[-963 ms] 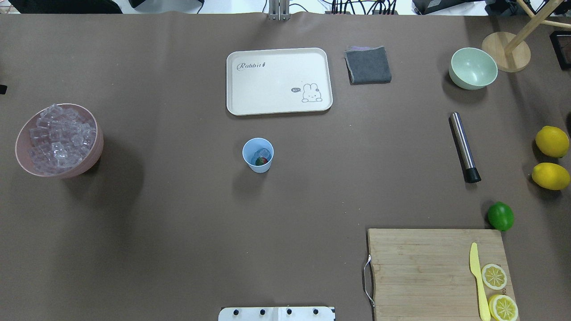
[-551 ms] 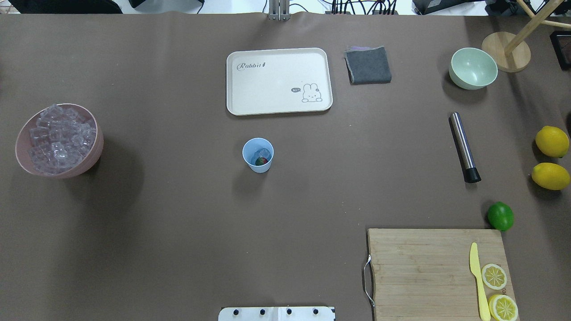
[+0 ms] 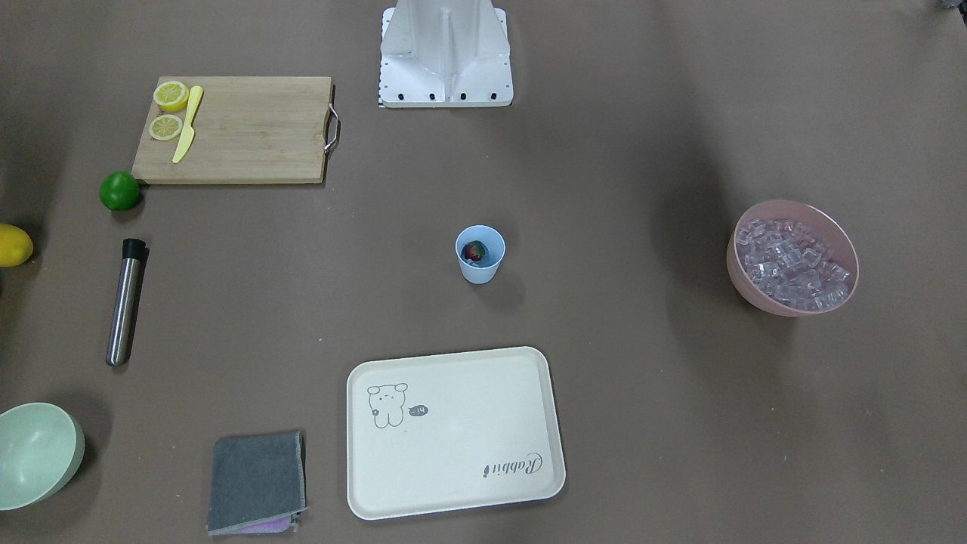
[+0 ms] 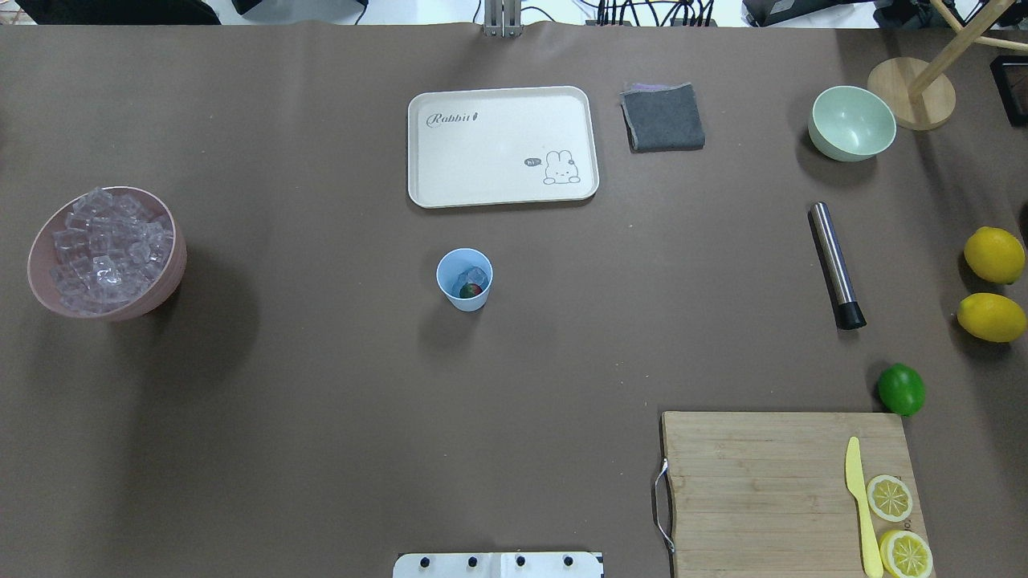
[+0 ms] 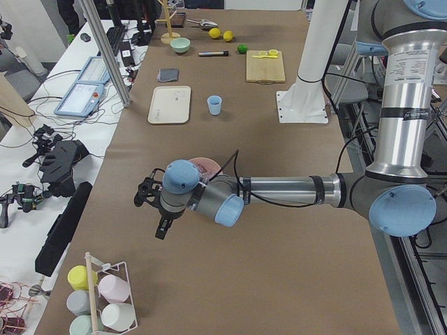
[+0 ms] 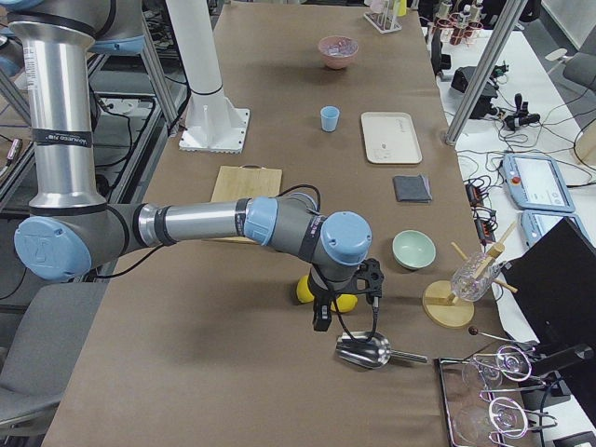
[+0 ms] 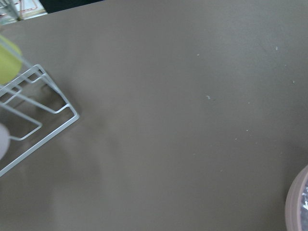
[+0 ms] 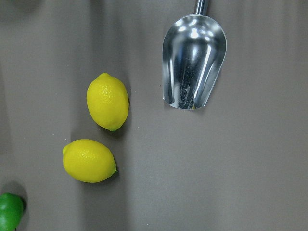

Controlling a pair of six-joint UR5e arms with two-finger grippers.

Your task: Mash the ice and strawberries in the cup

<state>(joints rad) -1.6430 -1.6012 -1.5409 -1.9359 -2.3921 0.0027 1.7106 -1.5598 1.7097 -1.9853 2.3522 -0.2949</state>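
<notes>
The light-blue cup (image 4: 464,279) stands mid-table, upright, also in the front view (image 3: 480,255). Inside it lie a red strawberry (image 4: 470,291) and a few clear ice cubes (image 4: 475,277). A pink bowl (image 4: 175,265) at the left end is heaped with ice (image 4: 104,249). A steel muddler (image 4: 835,265) lies on the right. My left gripper (image 5: 159,227) hovers beyond the pink bowl, far from the cup; it is open. My right gripper (image 6: 323,319) hovers over the two lemons (image 8: 107,101) by a steel scoop (image 8: 193,60); it is open.
A cream tray (image 4: 502,146) and a grey cloth (image 4: 662,117) lie behind the cup. A pale green bowl (image 4: 851,123), a lime (image 4: 901,389) and a cutting board (image 4: 763,490) with a yellow knife and lemon slices are on the right. A wire cup rack (image 5: 101,300) stands at the left end.
A dark bit of my left arm at the overhead view's left edge has gone out of view. Nothing on the table has moved.
</notes>
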